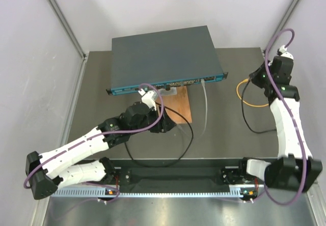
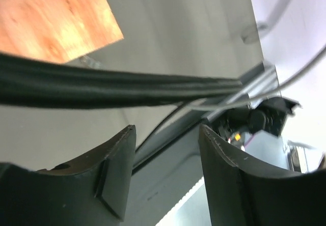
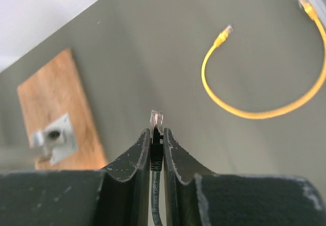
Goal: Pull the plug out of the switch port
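1. Switch (image 1: 163,53) — we are logging it lying flat at the far middle of the desk (image 1: 229,134), with its teal front strip (image 1: 168,85) facing the arms.
2. Plug (image 3: 157,119) — we are seeing a clear-tipped plug on a dark lead. It is raised at the far right of the desk, well apart from the switch, with no socket around it.
3. Right fingers (image 3: 133,159) — these are closed and pinching the plug's dark boot, so that the clear tip is poking out beyond them.
4. Left fingers (image 2: 117,154) — these are standing open with nothing between them. That arm is reaching in just before the front strip, beside the wooden board (image 1: 179,106). A black cable (image 2: 102,88) is crossing the wrist view close by the fingers, and it is not in their grasp.
5. Other leads — a yellow cable (image 3: 254,113) is lying loose on the desk with both ends free. A pale cable (image 1: 205,109) is running from the right part of the strip toward the arms. Its end looks seated in a port there.
6. Progress — we are judging the pull as done for the plug in the right fingers, since it is hanging clear of every port. Putting it down seems to be all that is left. In the overhead view the pale cable's plug looks to be sitting in the strip.
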You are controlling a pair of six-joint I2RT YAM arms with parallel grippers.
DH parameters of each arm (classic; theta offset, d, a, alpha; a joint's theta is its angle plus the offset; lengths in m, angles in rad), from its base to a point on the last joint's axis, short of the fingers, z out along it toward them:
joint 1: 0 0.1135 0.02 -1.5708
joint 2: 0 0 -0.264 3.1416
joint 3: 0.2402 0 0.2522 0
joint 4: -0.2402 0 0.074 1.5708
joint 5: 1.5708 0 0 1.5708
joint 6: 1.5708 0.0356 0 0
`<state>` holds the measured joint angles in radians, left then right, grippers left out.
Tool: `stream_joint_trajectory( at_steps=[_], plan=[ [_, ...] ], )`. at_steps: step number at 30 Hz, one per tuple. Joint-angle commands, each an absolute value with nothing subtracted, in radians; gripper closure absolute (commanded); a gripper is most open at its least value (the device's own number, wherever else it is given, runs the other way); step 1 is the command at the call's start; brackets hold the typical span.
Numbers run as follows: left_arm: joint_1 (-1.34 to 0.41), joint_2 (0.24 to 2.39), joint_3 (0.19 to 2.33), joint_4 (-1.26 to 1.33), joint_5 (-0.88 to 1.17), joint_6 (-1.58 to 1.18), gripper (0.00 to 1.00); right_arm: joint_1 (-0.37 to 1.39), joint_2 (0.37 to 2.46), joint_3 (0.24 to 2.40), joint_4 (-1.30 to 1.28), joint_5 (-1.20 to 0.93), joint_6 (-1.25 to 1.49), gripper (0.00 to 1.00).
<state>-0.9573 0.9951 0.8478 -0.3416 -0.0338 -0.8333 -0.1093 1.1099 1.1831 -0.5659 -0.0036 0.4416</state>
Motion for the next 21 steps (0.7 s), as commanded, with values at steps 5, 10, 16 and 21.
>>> stream_joint_trajectory(
  at_steps=[5,10,16,21],
  plan=[
    [-0.957,0.957,0.850,-0.240,0.179,-0.717,0.41,-0.170,1.444,1.305,-0.250,-0.138,0.505,1.00],
    [-0.959,0.931,0.853,-0.216,0.232,-0.666,0.40,-0.181,1.658,1.442,-0.245,-0.121,0.544,1.00],
    [-0.960,0.934,0.868,-0.239,0.221,-0.649,0.40,-0.184,1.886,1.516,-0.183,-0.118,0.581,1.00],
    [-0.962,0.905,0.835,-0.222,0.189,-0.663,0.40,-0.187,2.012,1.615,-0.225,-0.109,0.561,0.86]
  ],
)
